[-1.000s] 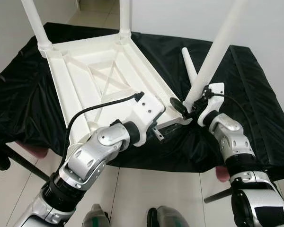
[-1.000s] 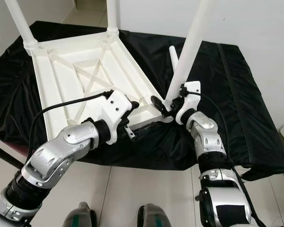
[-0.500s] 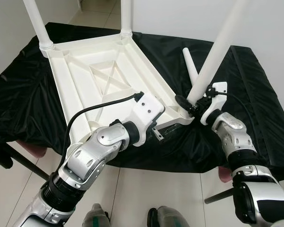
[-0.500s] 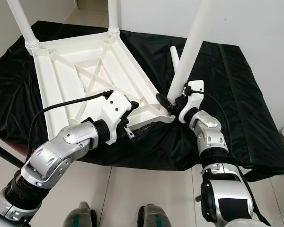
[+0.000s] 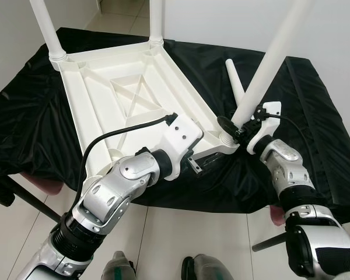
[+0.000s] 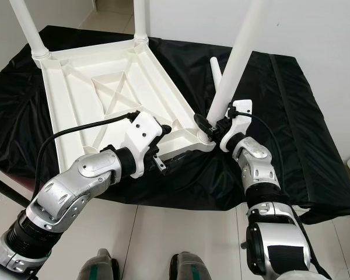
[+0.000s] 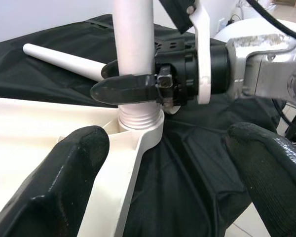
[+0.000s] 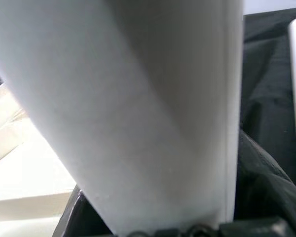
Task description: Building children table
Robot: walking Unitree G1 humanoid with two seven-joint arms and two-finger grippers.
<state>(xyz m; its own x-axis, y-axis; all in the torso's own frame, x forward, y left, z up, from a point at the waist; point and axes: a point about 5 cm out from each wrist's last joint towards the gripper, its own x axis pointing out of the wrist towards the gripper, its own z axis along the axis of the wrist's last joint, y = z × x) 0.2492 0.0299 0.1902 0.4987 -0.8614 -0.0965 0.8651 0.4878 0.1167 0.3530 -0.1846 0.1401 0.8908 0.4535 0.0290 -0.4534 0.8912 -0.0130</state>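
The right tool (image 5: pixel 235 129) is clamped on a white ribbed-ended leg (image 5: pixel 268 64) seated upright in the corner socket of the upturned white children's table (image 5: pixel 122 93). The left tool (image 7: pixel 163 173), fingers apart, straddles that corner over the black-draped tabletop (image 5: pixel 315 116).

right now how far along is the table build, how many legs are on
Done: two legs stand in the far corners of the upturned table top. In hand: the right gripper clamps a third leg at its threaded near-corner socket; the left gripper sits open by that corner. Left: a fourth leg lies loose on the black cloth.
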